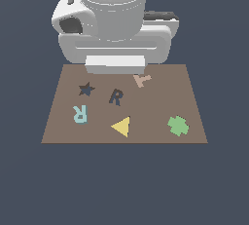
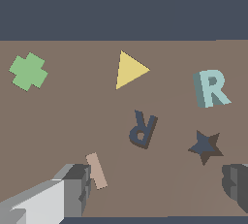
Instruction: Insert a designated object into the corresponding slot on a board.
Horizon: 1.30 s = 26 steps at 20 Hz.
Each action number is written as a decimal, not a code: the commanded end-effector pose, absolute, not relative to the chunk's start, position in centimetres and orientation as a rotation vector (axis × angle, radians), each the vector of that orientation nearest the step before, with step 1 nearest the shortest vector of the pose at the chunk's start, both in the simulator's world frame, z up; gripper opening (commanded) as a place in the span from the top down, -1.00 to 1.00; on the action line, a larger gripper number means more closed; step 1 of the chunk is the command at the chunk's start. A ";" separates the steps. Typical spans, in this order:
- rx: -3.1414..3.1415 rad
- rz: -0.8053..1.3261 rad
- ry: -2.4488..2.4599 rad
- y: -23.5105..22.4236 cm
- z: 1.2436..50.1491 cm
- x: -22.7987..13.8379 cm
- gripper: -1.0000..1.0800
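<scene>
Near edge of board (image 1: 194, 121): yellow triangle (image 1: 121, 127), green clover (image 1: 178, 125), cyan R block (image 1: 80, 113) lying flat, free, towards the exterior view's left. Just beyond: R slot (image 1: 115, 97) mid-board, star recess (image 1: 86, 89) beside it, both empty. A pink piece (image 1: 142, 80) lies farther back. Gripper (image 2: 157, 186) hangs above the far edge, fingers spread wide, holding nothing; judged pre-grasp. Surroundings: plain dark blue.
</scene>
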<state>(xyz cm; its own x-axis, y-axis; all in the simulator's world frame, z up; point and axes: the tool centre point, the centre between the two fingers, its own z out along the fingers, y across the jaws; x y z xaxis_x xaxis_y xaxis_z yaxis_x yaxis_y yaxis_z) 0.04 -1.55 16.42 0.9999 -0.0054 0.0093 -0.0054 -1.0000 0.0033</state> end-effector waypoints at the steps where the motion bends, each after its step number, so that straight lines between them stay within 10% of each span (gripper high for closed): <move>1: 3.138 0.015 -0.008 -1.6 16.4 0.0 -0.92; 26: 3.134 0.003 0.211 -11.9 6.9 5.1 -0.92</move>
